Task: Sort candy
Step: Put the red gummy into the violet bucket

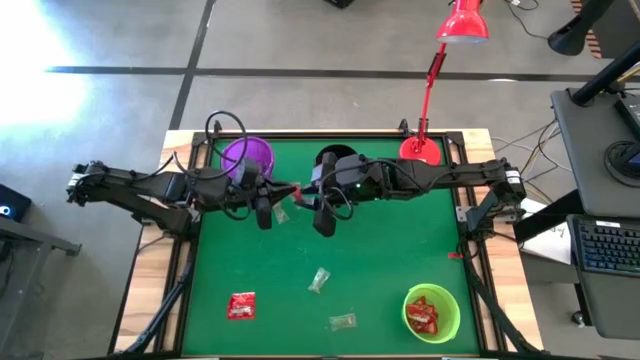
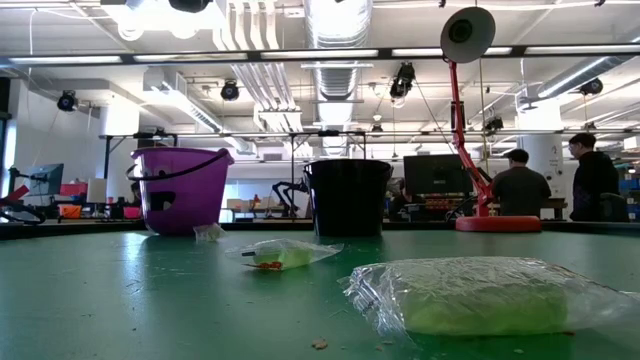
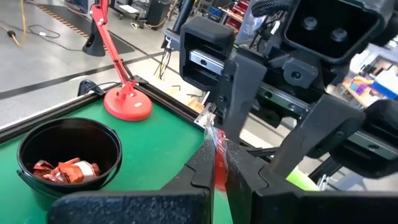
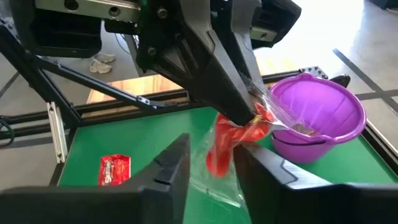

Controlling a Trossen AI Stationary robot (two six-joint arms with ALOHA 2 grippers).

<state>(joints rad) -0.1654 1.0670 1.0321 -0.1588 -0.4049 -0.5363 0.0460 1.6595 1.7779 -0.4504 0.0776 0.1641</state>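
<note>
The left claw (image 4: 252,109) and right claw (image 3: 214,158) met above the far middle of the green bench (image 1: 380,270), between the purple cup (image 1: 247,153) and the black cup (image 1: 337,160). The left claw was pinched shut on a red candy (image 4: 233,140) in a clear wrapper; the right claw's fingers stood apart beside it. Other candies lay near: a red one (image 1: 241,306) at left, pale ones (image 1: 319,280) in the middle, more in the green cup (image 1: 431,312).
</note>
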